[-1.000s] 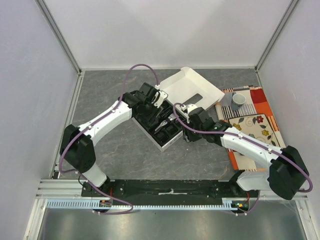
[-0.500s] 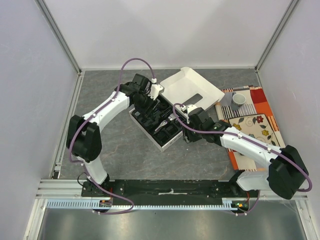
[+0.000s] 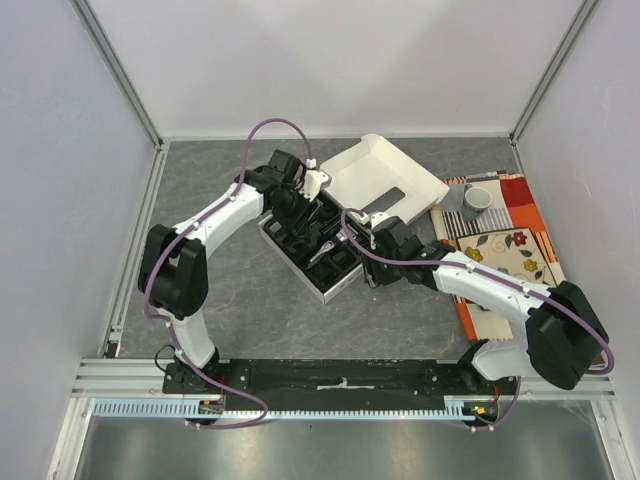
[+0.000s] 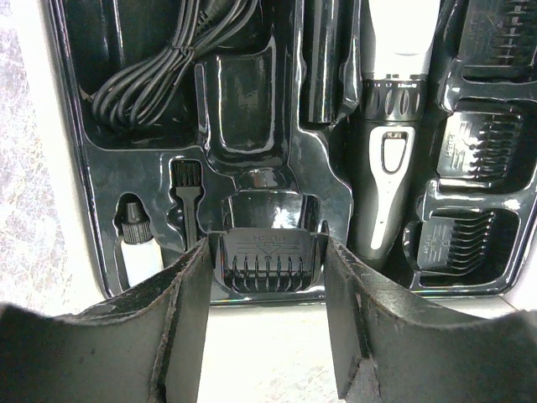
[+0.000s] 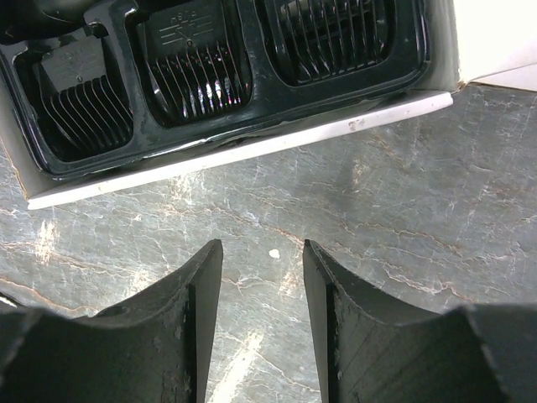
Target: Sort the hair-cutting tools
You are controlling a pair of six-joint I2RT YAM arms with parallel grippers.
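A comb attachment point(image 4: 267, 259) is gripped by the left tool point(image 4: 267, 267) over the tray point(image 4: 243, 92) for slotting; the right tool point(image 5: 262, 290), parted and empty, is parked beside the tray.

top view looks down from behind the arms over the whole bench point(image 3: 250, 310). both wrist views sit close, facing past their fingers point(image 4: 189, 319); the black tray point(image 4: 277, 159) lies beyond them in all three views.

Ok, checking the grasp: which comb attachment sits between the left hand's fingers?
The comb attachment in the tray's edge slot, next to the small brush; the other three combs sit in a column beyond the clipper.
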